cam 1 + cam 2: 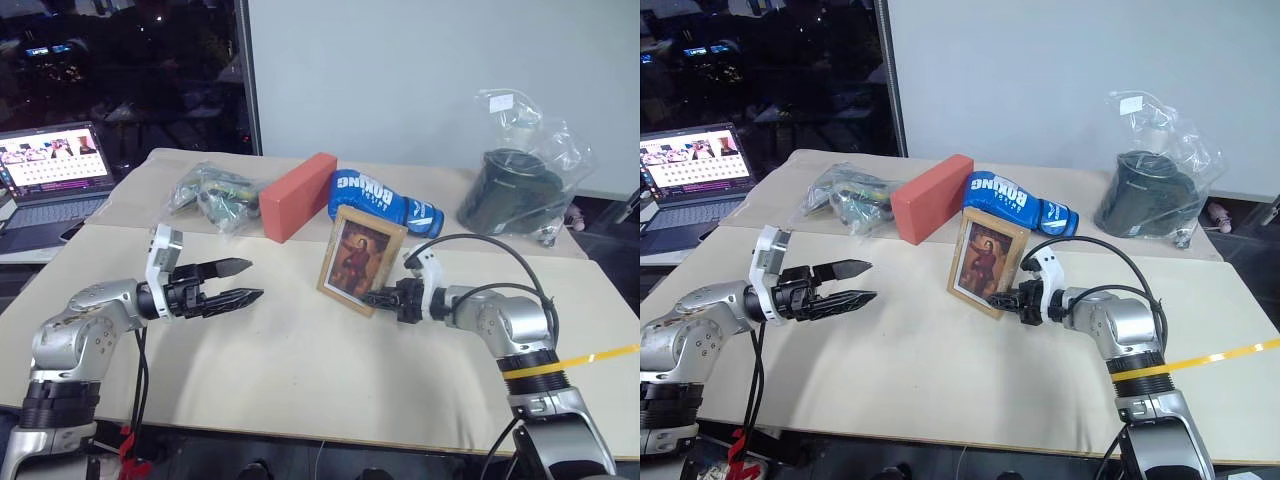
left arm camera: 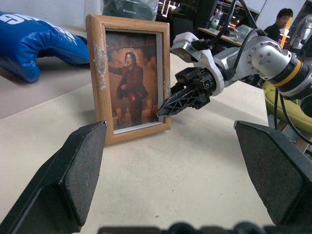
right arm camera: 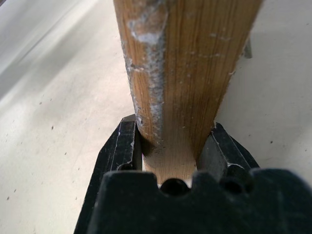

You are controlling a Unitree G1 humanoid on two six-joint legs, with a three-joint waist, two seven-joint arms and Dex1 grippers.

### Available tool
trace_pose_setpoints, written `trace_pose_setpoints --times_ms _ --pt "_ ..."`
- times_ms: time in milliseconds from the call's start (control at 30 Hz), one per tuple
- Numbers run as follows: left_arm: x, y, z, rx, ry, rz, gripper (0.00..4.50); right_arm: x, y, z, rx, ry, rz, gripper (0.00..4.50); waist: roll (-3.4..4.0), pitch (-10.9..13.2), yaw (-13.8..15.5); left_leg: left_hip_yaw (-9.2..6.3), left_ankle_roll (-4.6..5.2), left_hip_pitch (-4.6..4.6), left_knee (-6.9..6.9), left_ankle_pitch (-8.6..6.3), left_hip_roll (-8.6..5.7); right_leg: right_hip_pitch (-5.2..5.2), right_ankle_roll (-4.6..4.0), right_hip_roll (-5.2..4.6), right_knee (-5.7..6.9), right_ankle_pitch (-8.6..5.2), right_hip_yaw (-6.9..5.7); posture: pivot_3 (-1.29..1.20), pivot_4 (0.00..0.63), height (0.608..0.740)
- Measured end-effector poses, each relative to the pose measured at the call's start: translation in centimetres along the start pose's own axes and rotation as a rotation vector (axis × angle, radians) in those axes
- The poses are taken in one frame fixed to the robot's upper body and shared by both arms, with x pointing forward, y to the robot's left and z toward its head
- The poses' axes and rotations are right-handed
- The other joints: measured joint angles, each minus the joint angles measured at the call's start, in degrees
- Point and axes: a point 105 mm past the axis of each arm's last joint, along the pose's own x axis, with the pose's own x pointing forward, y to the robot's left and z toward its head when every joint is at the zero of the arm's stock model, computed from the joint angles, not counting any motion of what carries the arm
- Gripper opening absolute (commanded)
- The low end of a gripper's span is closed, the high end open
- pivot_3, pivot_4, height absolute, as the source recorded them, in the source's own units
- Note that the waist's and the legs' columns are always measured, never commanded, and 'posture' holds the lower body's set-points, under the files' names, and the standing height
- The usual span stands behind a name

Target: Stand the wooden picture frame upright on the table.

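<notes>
The wooden picture frame [image 1: 361,258] stands upright on the pale beige table [image 1: 300,350], its portrait picture facing me. My right gripper [image 1: 378,298] is shut on the frame's lower right edge; in the right wrist view both black fingers [image 3: 122,148] clamp the light-wood edge [image 3: 180,83]. My left gripper [image 1: 245,282] hovers open to the frame's left, pointing level toward it, a clear gap away. In the left wrist view its wide-apart fingers [image 2: 73,175] bracket the frame [image 2: 129,73] and the right gripper [image 2: 163,111].
Behind the frame lie a red-orange block [image 1: 297,196], a blue boxing glove [image 1: 385,202] and a clear bag of small items [image 1: 212,195]. A bagged black container [image 1: 515,190] stands back right. An open laptop [image 1: 50,180] sits on a side table to the left.
</notes>
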Motion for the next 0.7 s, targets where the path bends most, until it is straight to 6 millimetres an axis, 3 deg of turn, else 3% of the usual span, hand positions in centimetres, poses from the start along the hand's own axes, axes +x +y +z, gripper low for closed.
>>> trace_pose_setpoints --times_ms 100,267,500,567,700 --pt "0.2 -0.4 0.2 0.021 0.026 -0.023 4.50 -0.1 0.8 -0.8 -0.003 0.017 0.029 1.28 0.00 0.00 -0.14 0.00 0.00 0.00 -0.02 -0.01 0.00 0.01 0.01 0.00 -0.02 -0.01 0.00 0.00 0.150 0.736" --pt "0.6 -0.9 -1.6 0.028 0.107 -0.038 4.50 0.0 1.6 -1.5 0.052 0.025 0.072 1.27 0.00 0.00 -0.24 -0.01 0.01 0.02 0.00 0.00 0.00 0.01 0.00 0.01 0.01 0.00 0.00 0.00 0.150 0.736" --pt "0.7 -0.6 -1.6 0.020 0.100 -0.028 4.50 -0.1 2.1 -1.5 0.132 0.000 0.111 1.27 0.00 0.00 -0.05 -0.01 0.01 0.02 -0.01 -0.01 0.00 0.03 0.01 0.00 -0.01 -0.01 0.00 0.00 0.150 0.736" --pt "0.8 -0.5 -1.5 0.022 0.099 -0.029 4.50 -0.2 2.2 -1.5 0.158 -0.006 0.119 2.30 0.00 0.00 -0.06 -0.01 0.01 0.02 -0.01 -0.01 0.00 0.03 0.01 0.00 -0.01 -0.01 0.00 0.00 0.150 0.736" --pt "1.0 0.0 -1.8 0.024 0.119 -0.014 4.50 -0.7 2.4 -2.2 0.204 0.015 0.137 3.56 0.00 0.00 0.00 -0.01 0.01 0.02 0.00 -0.01 0.00 0.02 0.01 0.00 -0.02 -0.01 0.00 0.00 0.150 0.736"
